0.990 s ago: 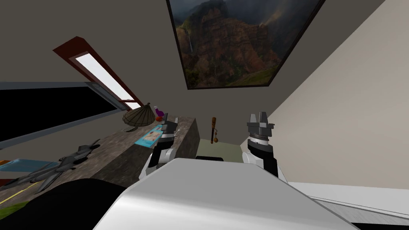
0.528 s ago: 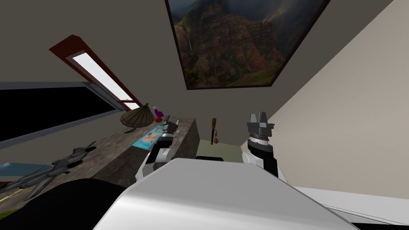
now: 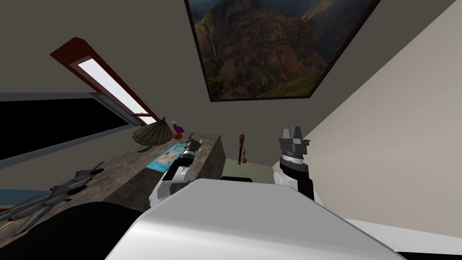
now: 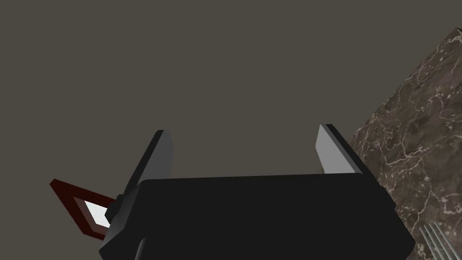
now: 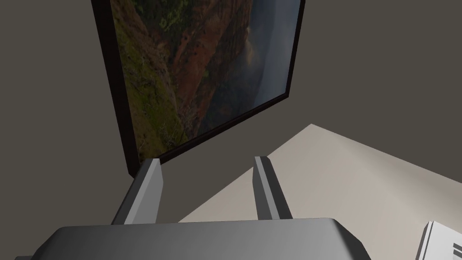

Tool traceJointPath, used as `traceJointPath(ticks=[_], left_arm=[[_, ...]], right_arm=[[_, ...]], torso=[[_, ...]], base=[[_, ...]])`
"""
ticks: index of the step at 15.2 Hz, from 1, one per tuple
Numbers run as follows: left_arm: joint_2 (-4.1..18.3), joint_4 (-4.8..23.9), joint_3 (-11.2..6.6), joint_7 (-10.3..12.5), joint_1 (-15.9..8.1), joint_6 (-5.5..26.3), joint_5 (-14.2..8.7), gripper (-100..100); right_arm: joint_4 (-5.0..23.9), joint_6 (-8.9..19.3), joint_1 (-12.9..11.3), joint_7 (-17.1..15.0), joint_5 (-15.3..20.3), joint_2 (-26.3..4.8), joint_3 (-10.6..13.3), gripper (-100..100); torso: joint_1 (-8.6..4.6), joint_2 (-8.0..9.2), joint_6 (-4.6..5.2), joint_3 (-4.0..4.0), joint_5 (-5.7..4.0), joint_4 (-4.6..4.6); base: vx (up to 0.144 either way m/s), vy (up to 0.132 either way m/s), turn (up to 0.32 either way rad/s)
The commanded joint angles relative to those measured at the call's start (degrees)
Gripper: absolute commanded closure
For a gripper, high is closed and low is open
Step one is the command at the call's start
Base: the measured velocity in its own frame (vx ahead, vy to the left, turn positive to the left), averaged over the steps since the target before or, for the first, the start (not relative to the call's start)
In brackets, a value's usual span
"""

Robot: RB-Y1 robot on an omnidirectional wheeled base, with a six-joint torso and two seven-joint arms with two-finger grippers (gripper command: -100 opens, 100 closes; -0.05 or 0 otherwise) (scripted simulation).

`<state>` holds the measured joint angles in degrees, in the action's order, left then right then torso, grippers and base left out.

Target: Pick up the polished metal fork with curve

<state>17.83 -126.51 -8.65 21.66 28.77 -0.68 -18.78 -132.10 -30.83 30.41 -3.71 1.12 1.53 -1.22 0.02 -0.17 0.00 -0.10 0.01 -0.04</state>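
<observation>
The fork (image 4: pixel 434 240) shows as thin pale tines on the brown marbled counter top (image 4: pixel 415 135), low beside my left gripper's dark body and behind its fingertips. My left gripper (image 4: pixel 243 144) is open with nothing between its fingers, pointing at a plain grey-brown wall. In the head view the left gripper (image 3: pixel 193 143) hangs over the counter (image 3: pixel 135 176) near its right end. My right gripper (image 3: pixel 292 133) is raised off the counter's right end, and the right gripper (image 5: pixel 207 180) stands open and empty.
On the counter lie a teal booklet (image 3: pixel 168 156), a ribbed cone-shaped object (image 3: pixel 151 132), a purple flask (image 3: pixel 177 129) and a grey model jet (image 3: pixel 58 192). A brown stick-like object (image 3: pixel 242 148) stands past the counter's end. A black area (image 3: pixel 45 122) lies left.
My head view has swung a little, so the counter's things slid left. My left forearm has shifted slightly left and lower along the counter. The right arm has stayed put.
</observation>
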Motion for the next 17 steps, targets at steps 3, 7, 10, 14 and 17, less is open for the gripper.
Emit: traceJointPath(ticks=[3, 7, 10, 14, 17], left_arm=[[1.41, 0.63, -0.84, 1.82, 0.06, 3.76, -1.88, -100], [3.81, 2.07, -2.29, 5.05, -0.03, 8.85, -5.27, -100], [4.98, 2.83, -3.03, 6.71, -0.07, 12.44, -7.01, -100], [6.15, 3.59, -3.79, 8.4, -0.11, 16.53, -8.79, -100], [7.29, 4.37, -4.55, 10.1, -0.16, 19.86, -10.59, -100]], right_arm=[[0.0, 0.0, 0.0, 0.0, 0.0, 0.0, 0.0, 0], [0.0, 0.0, 0.0, 0.0, 0.0, 0.0, 0.0, 0], [0.0, 0.0, 0.0, 0.0, 0.0, 0.0, 0.0, 0], [0.0, 0.0, 0.0, 0.0, 0.0, 0.0, 0.0, 0], [0.0, 0.0, 0.0, 0.0, 0.0, 0.0, 0.0, 0]], torso=[[-0.01, 0.0, 0.0, 0.0, 0.0, 0.0], [0.0, -0.01, 0.0, -0.01, 0.0, 0.0], [0.01, -0.05, 0.0, -0.03, 0.0, -0.01], [-0.01, -0.06, 0.0, -0.03, 0.0, -0.01], [0.0, -0.03, 0.0, -0.01, 0.0, 0.0]], base=[[0.035, -0.002, 0.003], [0.042, 0.0, 0.003], [0.054, -0.002, 0.006], [0.046, -0.003, 0.004], [0.04, -0.001, 0.005]])
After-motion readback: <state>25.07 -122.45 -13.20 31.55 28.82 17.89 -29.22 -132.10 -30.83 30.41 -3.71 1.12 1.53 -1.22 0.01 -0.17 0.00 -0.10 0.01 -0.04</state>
